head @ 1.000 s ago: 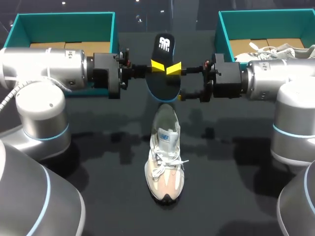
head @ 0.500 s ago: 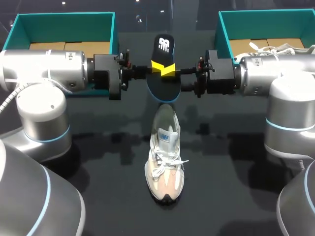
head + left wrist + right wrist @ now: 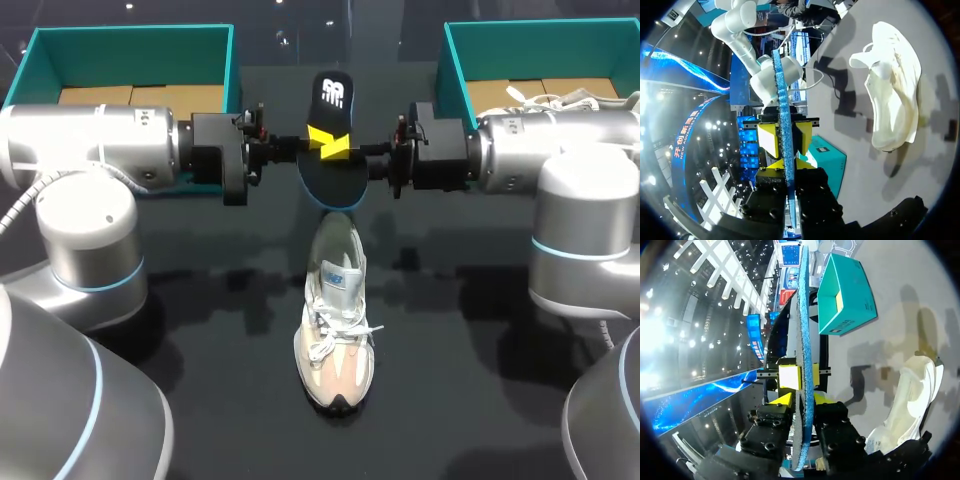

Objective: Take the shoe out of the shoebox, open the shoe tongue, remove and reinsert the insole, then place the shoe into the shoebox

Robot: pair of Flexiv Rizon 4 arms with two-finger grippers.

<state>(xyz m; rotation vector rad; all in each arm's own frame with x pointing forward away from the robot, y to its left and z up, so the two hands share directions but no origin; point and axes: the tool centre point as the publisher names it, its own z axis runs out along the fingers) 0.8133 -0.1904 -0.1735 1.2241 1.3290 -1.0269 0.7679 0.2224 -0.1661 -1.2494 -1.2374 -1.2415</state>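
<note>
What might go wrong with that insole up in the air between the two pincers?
1. The insole hangs flat above the table, pinched by the left pincer. If it slips, it may drop, perhaps onto the shoe.
2. The right pincer sits right against the left one at the same spot, so they might bump.
3. Nothing holds the shoe, so pushing the insole in could shove or tip it.

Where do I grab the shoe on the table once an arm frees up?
Across the heel collar of the shoe, coming straight down from above, one jaw each side. It stands upright on its sole, opening up, heel toward the held insole; the narrow heel should suit the jaws, while laces and tongue look floppy.
</note>
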